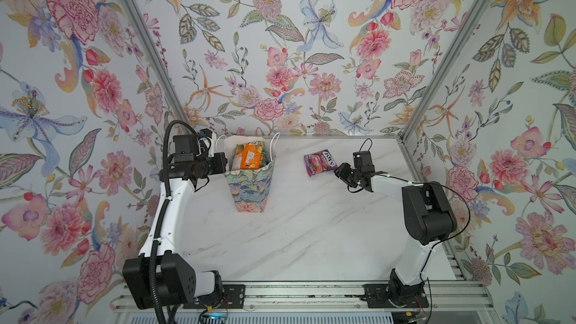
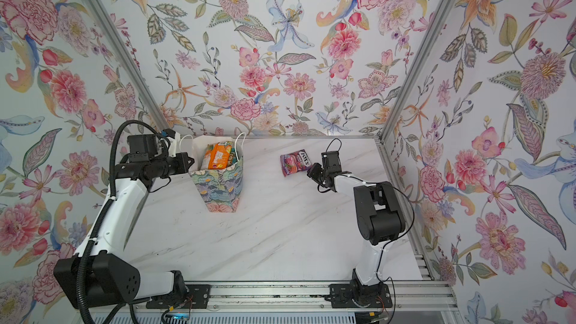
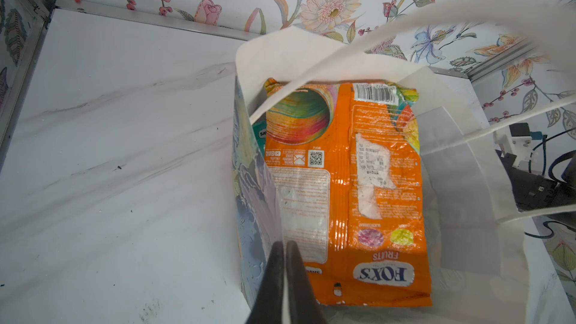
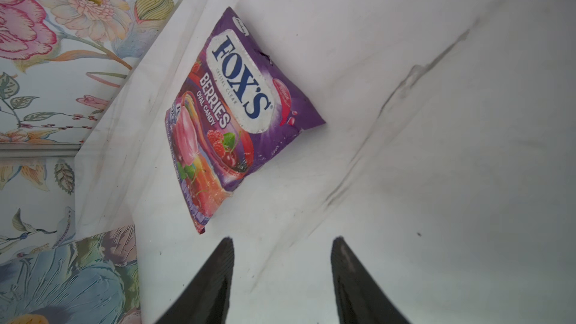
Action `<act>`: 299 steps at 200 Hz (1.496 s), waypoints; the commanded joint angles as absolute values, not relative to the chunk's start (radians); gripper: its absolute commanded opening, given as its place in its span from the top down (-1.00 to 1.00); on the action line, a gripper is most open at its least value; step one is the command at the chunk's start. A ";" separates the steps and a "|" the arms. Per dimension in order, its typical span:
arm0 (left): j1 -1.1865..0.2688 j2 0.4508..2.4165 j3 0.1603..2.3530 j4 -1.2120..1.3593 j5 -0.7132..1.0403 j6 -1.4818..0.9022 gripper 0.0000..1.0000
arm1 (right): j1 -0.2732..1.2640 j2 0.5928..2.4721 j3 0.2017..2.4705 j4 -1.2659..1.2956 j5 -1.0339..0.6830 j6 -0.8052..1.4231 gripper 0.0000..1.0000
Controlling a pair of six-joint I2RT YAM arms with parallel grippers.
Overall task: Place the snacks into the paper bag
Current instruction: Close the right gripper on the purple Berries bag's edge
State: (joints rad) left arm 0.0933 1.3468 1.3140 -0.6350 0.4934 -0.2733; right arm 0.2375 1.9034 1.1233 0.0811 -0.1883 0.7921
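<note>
Marble desk [image 1: 311,238]: L fingers [image 3: 271,282] pinch bag [image 1: 249,188] rim, R fingers [image 4: 215,282] spread by packet [image 4: 237,104]; flat foil may slip out.

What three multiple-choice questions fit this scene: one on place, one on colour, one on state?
1. Where is the purple packet?
A) on the table, right of the paper bag in both top views
B) inside the bag
C) on the wall

2. Which colour is the FOX'S FRUITS packet in the bag?
A) black
B) orange
C) white

3. How is the right gripper?
A) shut on the purple packet
B) shut on a bag handle
C) open, empty

Key: A, it lies flat on the marble; B, its orange back shows; C, its jaws stand apart, nothing between.
</note>
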 commanded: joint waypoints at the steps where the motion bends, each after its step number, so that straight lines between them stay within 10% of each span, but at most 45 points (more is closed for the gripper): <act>1: 0.087 1.336 1.319 -0.669 0.502 -0.268 0.93 | 0.218 1.955 1.155 0.147 -0.231 0.846 -0.05; 211: 0.087 1.357 1.346 -0.687 0.483 -0.255 0.93 | 0.219 2.289 1.431 0.218 -0.271 1.032 -0.01; 261: 0.087 1.358 1.347 -0.692 0.478 -0.252 0.93 | 0.218 2.327 1.480 0.266 -0.305 1.007 0.81; 299: 0.087 1.356 1.345 -0.693 0.475 -0.253 0.93 | 0.221 2.261 1.432 0.352 -0.348 0.981 1.00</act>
